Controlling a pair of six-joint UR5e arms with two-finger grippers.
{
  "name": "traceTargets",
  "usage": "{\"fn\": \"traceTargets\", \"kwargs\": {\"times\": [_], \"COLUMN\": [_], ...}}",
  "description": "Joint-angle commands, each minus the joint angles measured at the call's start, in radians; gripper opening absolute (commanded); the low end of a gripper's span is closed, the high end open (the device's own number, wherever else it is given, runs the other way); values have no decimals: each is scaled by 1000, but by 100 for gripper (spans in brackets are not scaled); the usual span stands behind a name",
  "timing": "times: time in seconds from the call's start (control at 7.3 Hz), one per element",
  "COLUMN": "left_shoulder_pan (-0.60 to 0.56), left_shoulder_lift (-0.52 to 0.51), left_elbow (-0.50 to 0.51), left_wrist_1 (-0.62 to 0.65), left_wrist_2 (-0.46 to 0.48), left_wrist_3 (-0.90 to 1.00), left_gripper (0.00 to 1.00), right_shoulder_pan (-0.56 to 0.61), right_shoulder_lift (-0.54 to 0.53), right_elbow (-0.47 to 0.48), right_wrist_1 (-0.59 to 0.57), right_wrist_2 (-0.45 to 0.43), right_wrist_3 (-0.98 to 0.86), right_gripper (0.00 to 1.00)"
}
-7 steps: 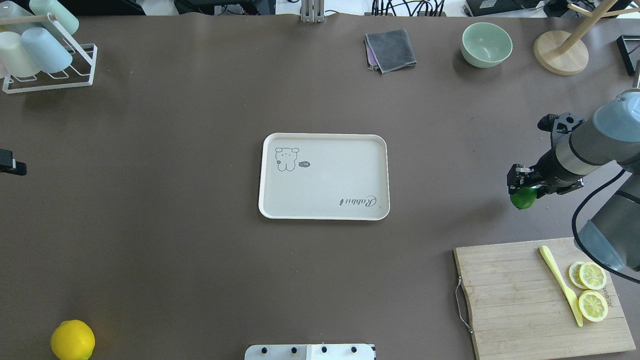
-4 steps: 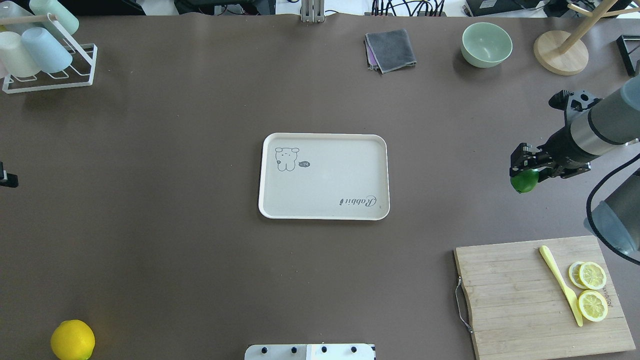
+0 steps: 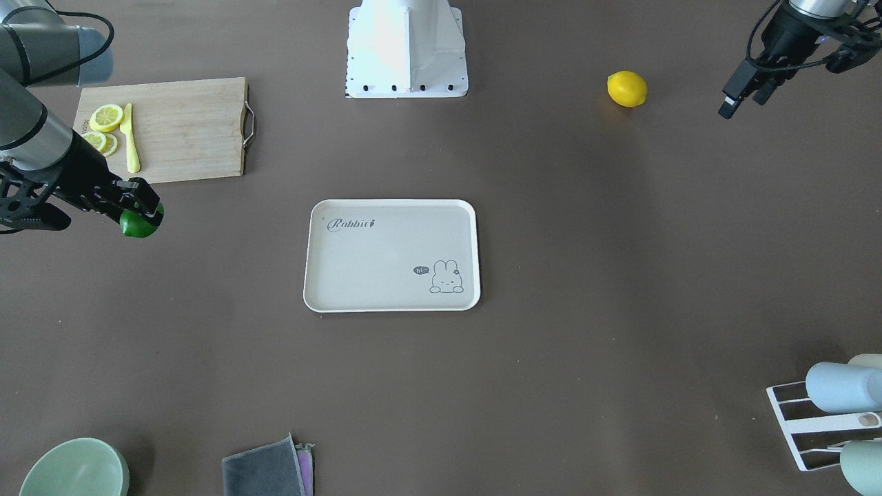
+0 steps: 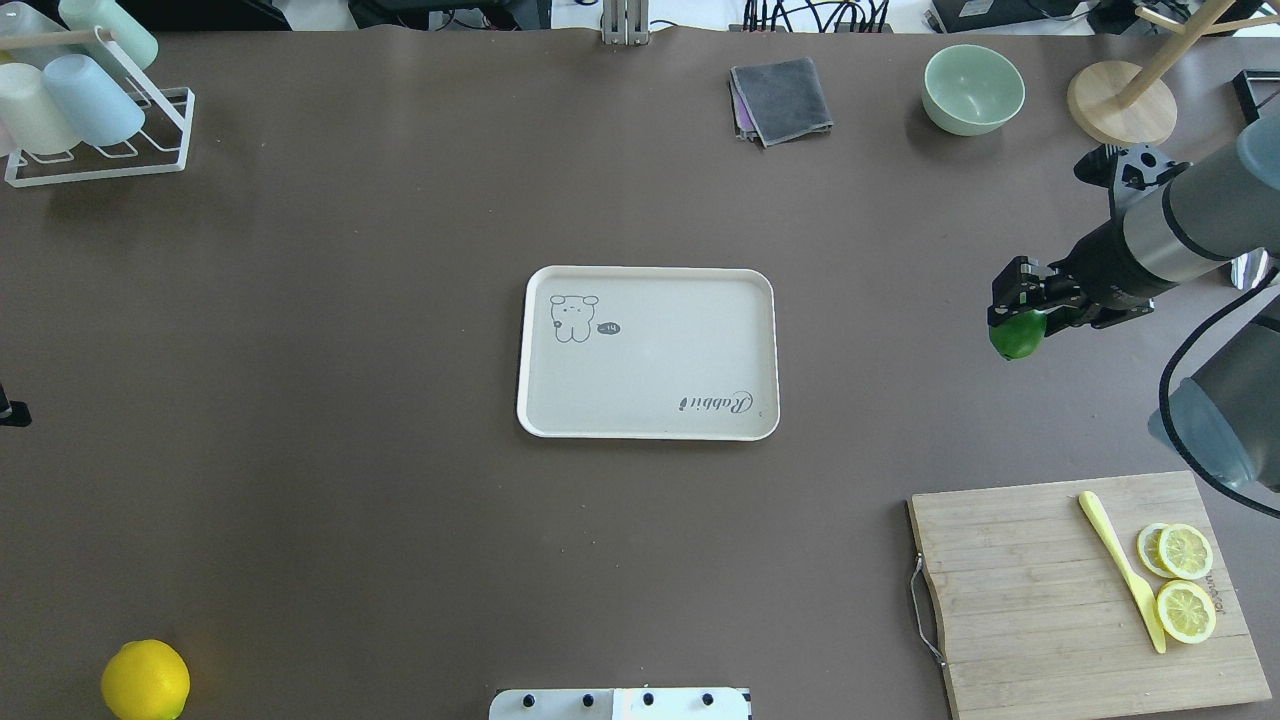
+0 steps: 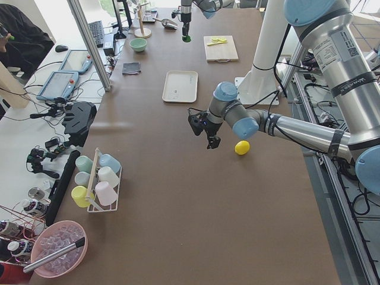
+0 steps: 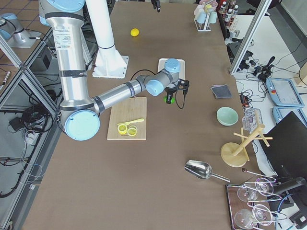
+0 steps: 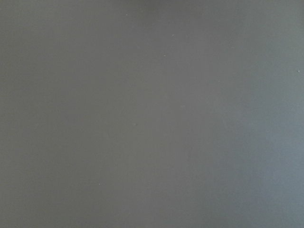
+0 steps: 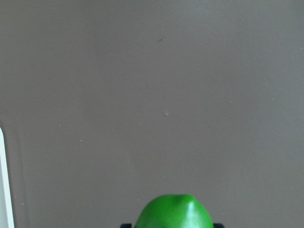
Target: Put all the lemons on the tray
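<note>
Overhead exterior: our right hand (image 4: 1020, 314) is clamped on the green lemon (image 4: 1017, 337), held above the table (image 4: 400, 520), right of the tray (image 4: 648, 432) and well apart from it. We judge it mid-carry. The yellow lemon (image 4: 145, 681) sits near-left on the table, untouched. Our left hand (image 3: 741, 103) hovers near it, looks spread and empty, likely staged for that pick.

I read right gripper (image 4: 1012, 322) at 3 o'clock, aloft, clamped on green lemon (image 4: 1017, 337) | left gripper (image 3: 743, 96) at 9 o'clock, jaws apart
</note>
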Motion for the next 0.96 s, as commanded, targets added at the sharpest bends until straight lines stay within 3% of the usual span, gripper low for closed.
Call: {"fn": "traceTargets", "kwargs": {"times": [0.0, 0.41, 0.82], "left_shoulder_pan": [179, 446, 549], "left_shoulder_lift": [44, 0, -3], "left_elbow": [1, 2, 5], "left_wrist_1": [-57, -54, -45], "left_wrist_2": [132, 303, 326], "left_wrist_3": [-203, -433, -509], "left_gripper": [98, 98, 98], "right_shoulder_pan": [-22, -31, -31], "right_shoulder_lift": [26, 30, 30], "right_elbow": [7, 8, 7], "right_wrist_1": [4, 4, 6], "right_wrist_2": [0, -9, -11], "right_wrist_3": [3, 1, -5], "right_gripper": [0, 0, 0]}}
